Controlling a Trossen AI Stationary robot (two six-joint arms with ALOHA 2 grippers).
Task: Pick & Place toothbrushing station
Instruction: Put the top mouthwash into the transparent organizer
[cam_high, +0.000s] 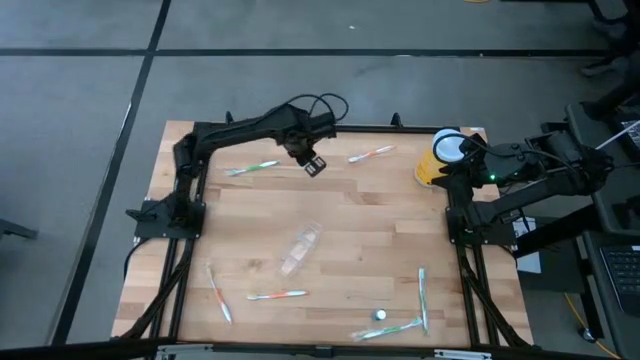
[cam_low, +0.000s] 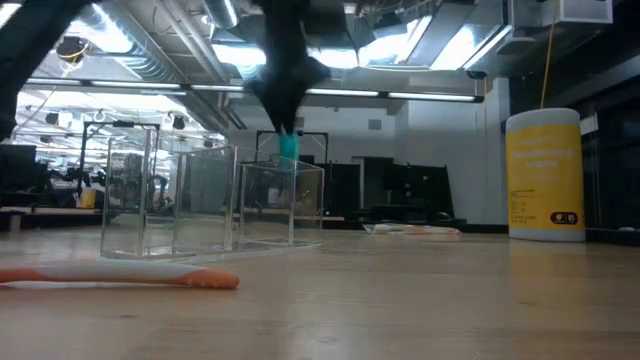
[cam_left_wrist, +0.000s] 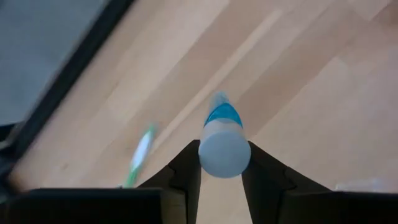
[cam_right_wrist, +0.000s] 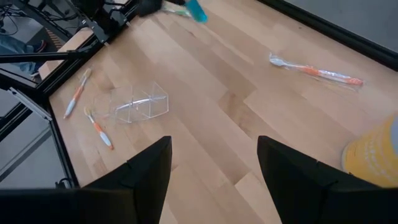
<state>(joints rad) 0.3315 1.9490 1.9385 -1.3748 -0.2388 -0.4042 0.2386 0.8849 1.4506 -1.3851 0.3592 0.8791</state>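
Observation:
My left gripper (cam_high: 313, 165) hangs over the far middle of the table, shut on a small tube with a white end and a blue band (cam_left_wrist: 222, 140); the tube shows teal under the fingers in the low view (cam_low: 288, 148). A clear plastic organiser (cam_high: 300, 248) lies on the middle of the table. A yellow wipes canister stands at the far right. My right gripper (cam_right_wrist: 214, 180) is open and empty, near the canister, above the table's right edge. My left gripper pinches the tube's white end (cam_left_wrist: 224, 155) between its two fingers (cam_left_wrist: 186, 171). The fingers come from above, pointing down. The tube runs on beyond the fingertips along the fingers, its blue part (cam_low: 288, 150) hanging below them, clear of the table.
Toothbrushes lie scattered: a green one (cam_high: 252, 168) and an orange one (cam_high: 372, 153) at the far side, more at the near left (cam_high: 217, 292), near middle (cam_high: 277, 295) and near right (cam_high: 422, 298). A small round cap (cam_high: 380, 315) lies near the front edge.

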